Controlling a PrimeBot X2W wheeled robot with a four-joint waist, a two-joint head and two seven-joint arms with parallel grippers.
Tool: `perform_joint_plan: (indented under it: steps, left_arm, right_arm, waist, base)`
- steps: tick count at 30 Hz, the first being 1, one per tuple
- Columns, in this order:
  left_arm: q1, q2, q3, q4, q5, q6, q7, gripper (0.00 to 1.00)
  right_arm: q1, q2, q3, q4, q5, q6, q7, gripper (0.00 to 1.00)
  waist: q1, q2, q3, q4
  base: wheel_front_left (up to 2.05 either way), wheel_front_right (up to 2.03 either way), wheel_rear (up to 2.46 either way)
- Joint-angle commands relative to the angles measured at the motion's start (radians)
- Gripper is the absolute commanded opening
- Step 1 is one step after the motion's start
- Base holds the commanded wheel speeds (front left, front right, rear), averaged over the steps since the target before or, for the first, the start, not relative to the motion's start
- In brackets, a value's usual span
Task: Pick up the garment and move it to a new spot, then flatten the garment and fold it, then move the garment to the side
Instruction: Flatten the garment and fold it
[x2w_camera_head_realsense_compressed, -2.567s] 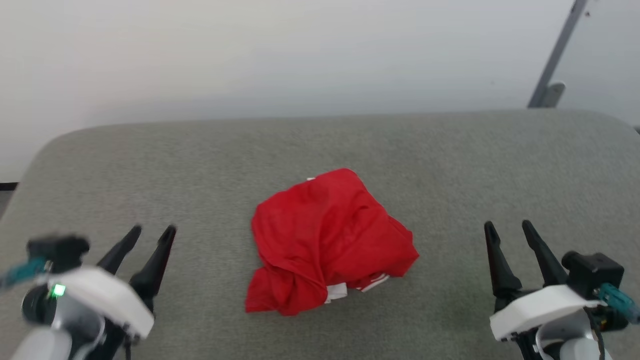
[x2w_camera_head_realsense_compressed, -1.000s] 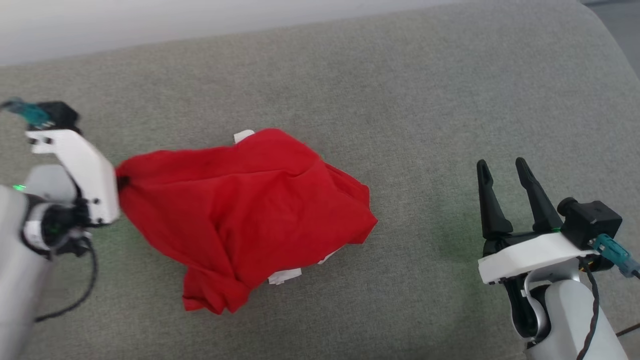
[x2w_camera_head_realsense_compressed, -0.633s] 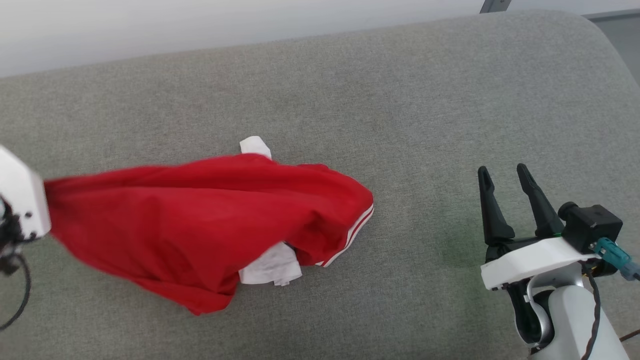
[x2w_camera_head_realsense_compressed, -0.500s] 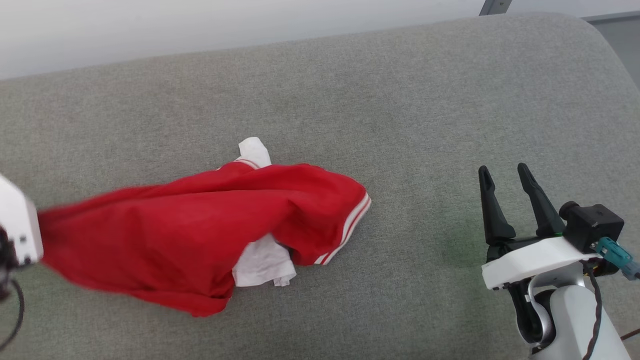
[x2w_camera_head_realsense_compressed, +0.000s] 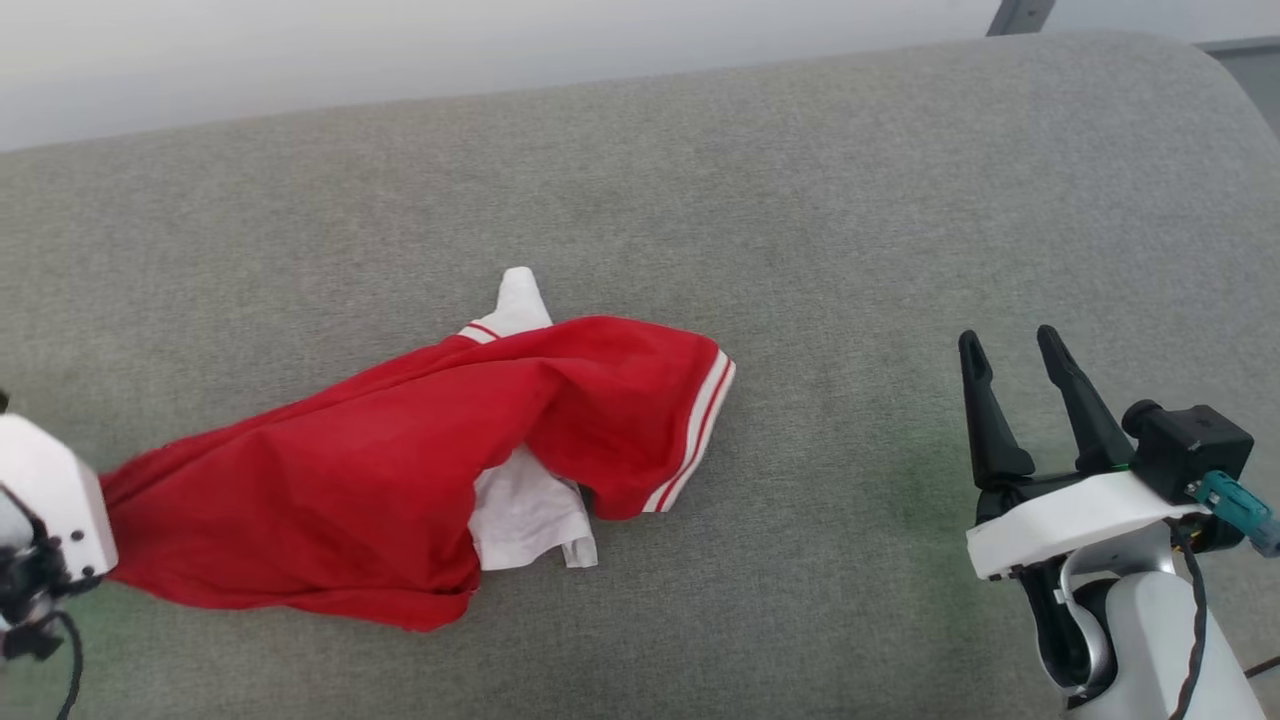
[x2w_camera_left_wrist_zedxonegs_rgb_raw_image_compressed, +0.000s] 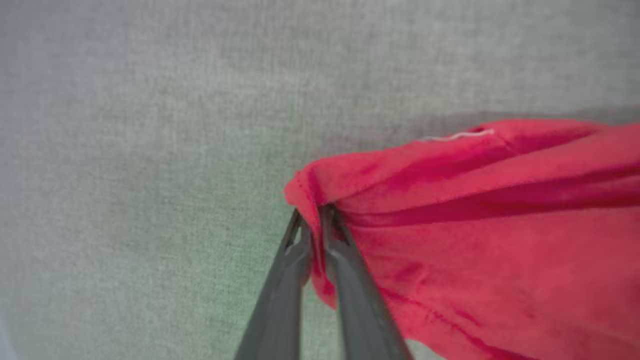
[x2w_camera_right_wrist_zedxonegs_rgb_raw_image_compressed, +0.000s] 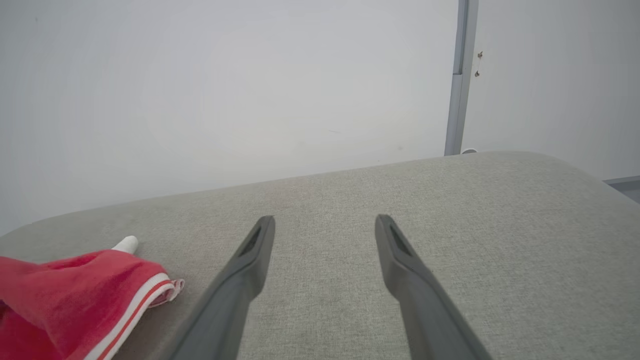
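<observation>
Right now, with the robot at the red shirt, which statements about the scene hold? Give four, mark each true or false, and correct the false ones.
1. The left gripper pinches an edge of the garment. True.
2. The right gripper grips the garment. False: it is open, holds nothing and stands apart from it over the grey surface.
3. The garment lies flat and folded. False: it is bunched and drawn out toward the left gripper.
4. A white sleeve shows from under the red fabric. True.
</observation>
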Motion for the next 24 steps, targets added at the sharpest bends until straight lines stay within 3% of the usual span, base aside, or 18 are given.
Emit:
perform_joint_plan:
  steps: [1, 11, 24]
  left_arm:
    - [0.009, -0.004, 0.006, -0.011, -0.010, -0.008, -0.016, 1.00]
    - [0.059, -0.032, 0.059, -0.197, -0.005, -0.050, -0.263, 1.00]
    - [0.261, -0.083, 0.101, -0.495, 0.043, 0.003, -0.569, 1.00]
  right_arm:
    - [0.006, 0.001, 0.000, -0.002, -0.005, 0.000, 0.001, 1.00]
    - [0.018, -0.009, 0.045, -0.006, 0.025, 0.000, 0.039, 1.00]
    - [0.023, -0.084, 0.268, -0.028, 0.117, 0.000, 0.173, 1.00]
  waist:
    - [0.0000, 0.0000, -0.003, 0.005]
    - [0.0000, 0.0000, -0.037, 0.064]
    - [0.0000, 0.0000, -0.071, 0.169]
  base:
    - [0.00, 0.00, 0.00]
    - [0.00, 0.00, 0.00]
    - [0.00, 0.00, 0.00]
